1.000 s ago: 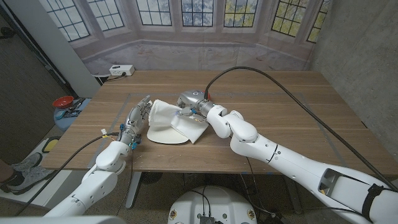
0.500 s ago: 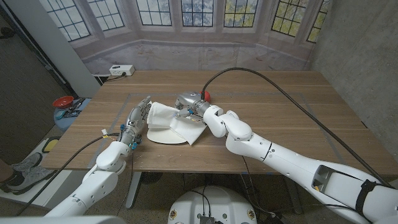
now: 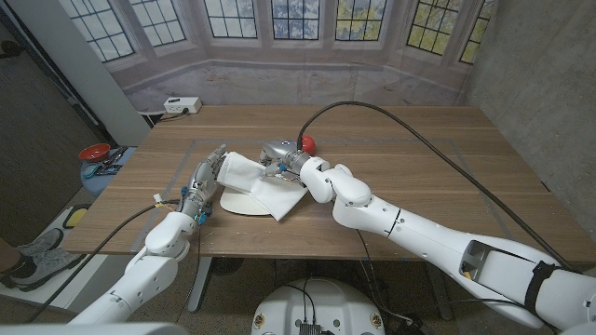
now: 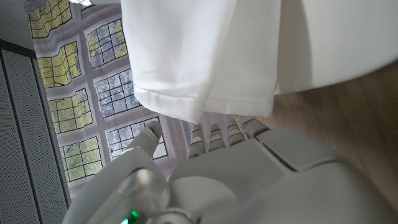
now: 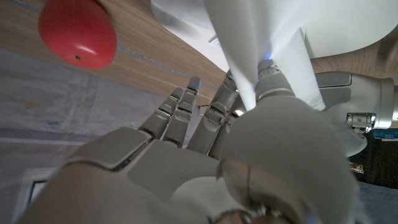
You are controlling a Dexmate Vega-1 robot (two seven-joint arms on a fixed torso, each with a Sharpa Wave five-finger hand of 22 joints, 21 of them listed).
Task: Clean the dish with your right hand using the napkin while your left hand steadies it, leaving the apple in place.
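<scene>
A white dish (image 3: 235, 202) lies near the table's front left, mostly under a white napkin (image 3: 267, 184). My right hand (image 3: 280, 156) holds the napkin over the dish's far side; in the right wrist view the napkin (image 5: 258, 50) runs between that hand's fingers (image 5: 214, 115), beside the dish (image 5: 348, 28). My left hand (image 3: 206, 178) stands at the dish's left rim, fingers stretched out along it under the napkin's edge (image 4: 199, 62). The red apple (image 3: 306, 143) sits on the table just behind my right hand, apart from the dish, and shows as the apple (image 5: 78, 32) in the right wrist view.
A black cable (image 3: 391, 112) arcs over the table from my right wrist. A white socket box (image 3: 182, 104) sits at the far left corner. A red bowl (image 3: 94, 152) stands off the table's left edge. Bare wood (image 3: 447, 167) stretches to the right.
My right hand has shifted only slightly over the dish, still holding the napkin, and the apple behind it now shows more fully. The left hand has stayed put.
</scene>
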